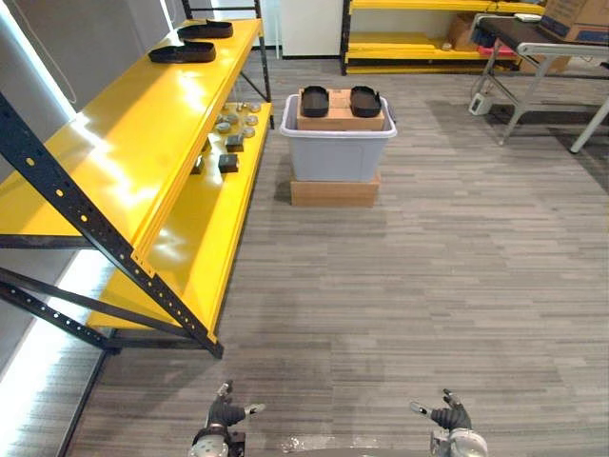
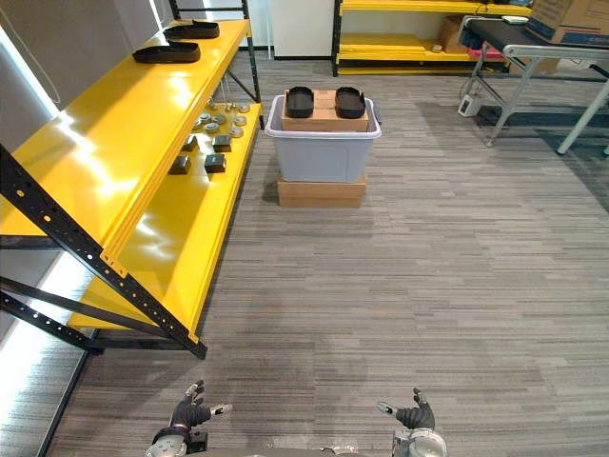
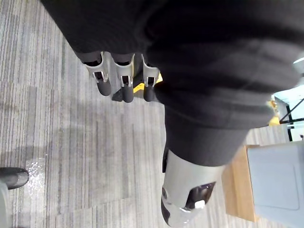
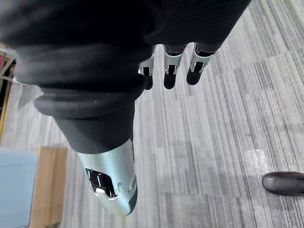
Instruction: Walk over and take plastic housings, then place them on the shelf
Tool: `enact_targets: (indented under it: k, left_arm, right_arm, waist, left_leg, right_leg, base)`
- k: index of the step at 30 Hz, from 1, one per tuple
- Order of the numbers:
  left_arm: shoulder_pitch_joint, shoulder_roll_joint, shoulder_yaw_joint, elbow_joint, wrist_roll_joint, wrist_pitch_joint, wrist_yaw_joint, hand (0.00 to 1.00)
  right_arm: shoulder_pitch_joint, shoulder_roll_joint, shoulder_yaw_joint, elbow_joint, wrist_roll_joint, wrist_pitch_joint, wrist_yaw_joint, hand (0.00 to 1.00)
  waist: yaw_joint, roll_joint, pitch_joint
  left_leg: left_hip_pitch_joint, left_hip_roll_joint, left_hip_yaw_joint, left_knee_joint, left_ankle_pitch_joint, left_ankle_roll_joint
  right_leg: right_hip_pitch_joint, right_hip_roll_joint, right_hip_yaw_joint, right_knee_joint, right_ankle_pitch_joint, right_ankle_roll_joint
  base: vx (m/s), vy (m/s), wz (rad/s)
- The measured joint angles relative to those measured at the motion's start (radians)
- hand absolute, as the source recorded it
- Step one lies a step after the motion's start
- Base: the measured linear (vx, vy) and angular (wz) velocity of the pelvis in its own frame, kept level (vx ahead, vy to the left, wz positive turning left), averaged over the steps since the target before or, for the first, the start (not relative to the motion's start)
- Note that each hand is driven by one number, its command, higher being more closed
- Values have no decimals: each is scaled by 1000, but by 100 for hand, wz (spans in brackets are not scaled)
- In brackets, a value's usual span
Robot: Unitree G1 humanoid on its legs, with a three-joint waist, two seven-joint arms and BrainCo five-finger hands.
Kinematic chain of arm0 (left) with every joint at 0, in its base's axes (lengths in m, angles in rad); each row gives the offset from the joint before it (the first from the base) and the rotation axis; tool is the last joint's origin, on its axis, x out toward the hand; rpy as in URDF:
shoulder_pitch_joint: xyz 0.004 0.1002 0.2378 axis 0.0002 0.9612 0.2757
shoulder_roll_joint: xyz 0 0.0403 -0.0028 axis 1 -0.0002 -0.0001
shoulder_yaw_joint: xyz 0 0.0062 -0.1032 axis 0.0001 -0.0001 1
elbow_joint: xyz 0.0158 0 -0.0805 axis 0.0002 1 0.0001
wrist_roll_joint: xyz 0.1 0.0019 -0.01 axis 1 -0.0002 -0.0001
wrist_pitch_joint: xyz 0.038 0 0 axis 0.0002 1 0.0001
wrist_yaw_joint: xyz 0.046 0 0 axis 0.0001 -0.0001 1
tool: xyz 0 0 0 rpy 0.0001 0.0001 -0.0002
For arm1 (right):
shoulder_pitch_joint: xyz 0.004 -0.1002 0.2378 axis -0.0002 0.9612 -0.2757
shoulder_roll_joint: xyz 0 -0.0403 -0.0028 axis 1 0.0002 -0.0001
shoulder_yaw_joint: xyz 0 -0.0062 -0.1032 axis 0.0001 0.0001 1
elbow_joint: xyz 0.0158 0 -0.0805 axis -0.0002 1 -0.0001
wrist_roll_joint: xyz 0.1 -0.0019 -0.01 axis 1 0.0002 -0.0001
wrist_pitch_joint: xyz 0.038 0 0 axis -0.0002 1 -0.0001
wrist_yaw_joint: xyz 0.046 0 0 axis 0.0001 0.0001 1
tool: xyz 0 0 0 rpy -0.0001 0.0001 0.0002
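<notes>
Two black plastic housings (image 1: 315,100) (image 1: 365,100) lie side by side on a cardboard box (image 1: 340,115) inside a grey bin (image 1: 338,152), far ahead on the floor. Two more black housings (image 1: 183,53) (image 1: 206,29) rest on the top level of the yellow shelf (image 1: 114,162) at my left. My left hand (image 1: 224,414) and right hand (image 1: 452,414) hang low at the near edge, well short of the bin, both open and holding nothing. In the wrist views their fingers (image 3: 126,88) (image 4: 171,71) hang relaxed over the bare floor.
The bin stands on a flat cardboard box (image 1: 335,192). Several small grey parts (image 1: 233,124) lie on the shelf's lower level. A metal-legged table (image 1: 542,57) with cardboard boxes stands at the back right, and another yellow rack (image 1: 419,48) at the back. Grey striped floor lies between me and the bin.
</notes>
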Motion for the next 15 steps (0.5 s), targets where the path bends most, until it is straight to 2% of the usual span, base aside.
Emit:
enact_targets:
  k: [15]
  left_arm:
    - [4,0,5,-50,-1,2,2,0]
  right_arm:
    - [-1,-1,-23,-39,58,2,-1,0]
  waist:
    - [-1,12,8]
  left_leg:
    - [-9,-3,22,-4,-1,1]
  right_leg:
    - [-22,-4,17,1,1,-2]
  base:
    - [-8,6,-3]
